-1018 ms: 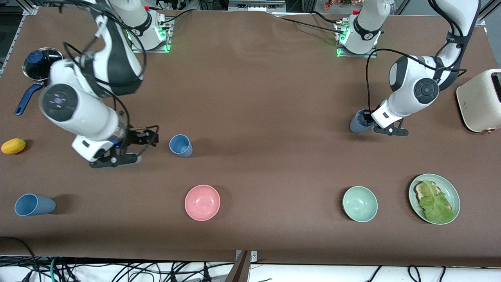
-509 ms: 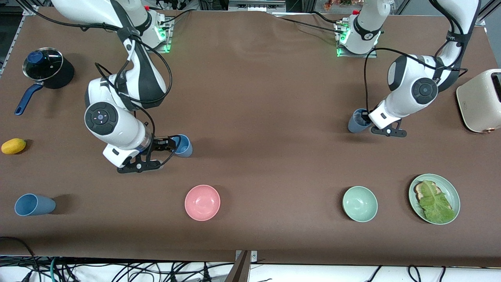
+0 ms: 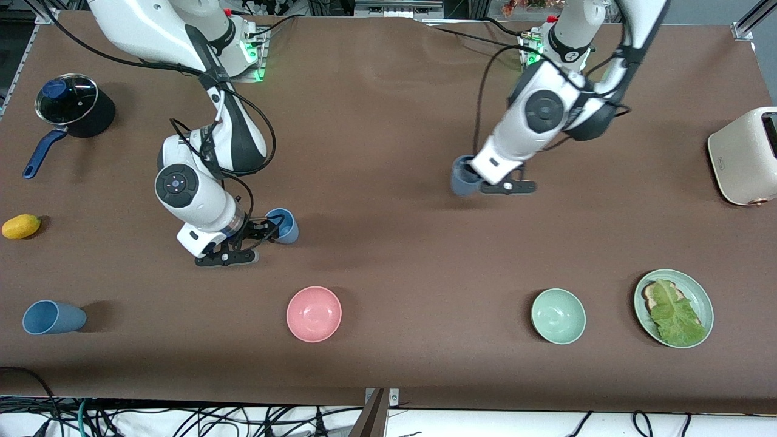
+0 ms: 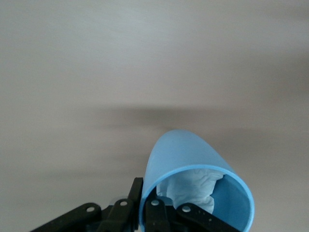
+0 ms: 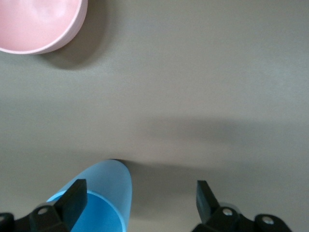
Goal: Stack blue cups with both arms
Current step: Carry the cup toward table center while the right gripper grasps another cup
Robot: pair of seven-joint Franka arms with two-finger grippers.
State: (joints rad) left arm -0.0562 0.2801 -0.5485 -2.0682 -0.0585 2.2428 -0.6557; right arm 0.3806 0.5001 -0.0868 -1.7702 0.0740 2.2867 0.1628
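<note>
The left gripper (image 3: 470, 182) is up over the counter's (image 3: 388, 255) middle, jaws clamped on the slate blue cup (image 3: 462, 177). The right gripper (image 3: 267, 230) sits low toward the right arm's end; its jaws gape near the light blue cup's (image 3: 283, 225) rim.

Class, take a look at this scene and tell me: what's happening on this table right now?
Two robot arms are working on blue cups. The left tool is shut on the rim of the slate blue cup, holding it over the middle of the table. The right tool is open at the light blue cup, which stands upright on the table and is not yet gripped. A third blue cup stands upright at the right arm's end. Nothing is stacked yet.
</note>
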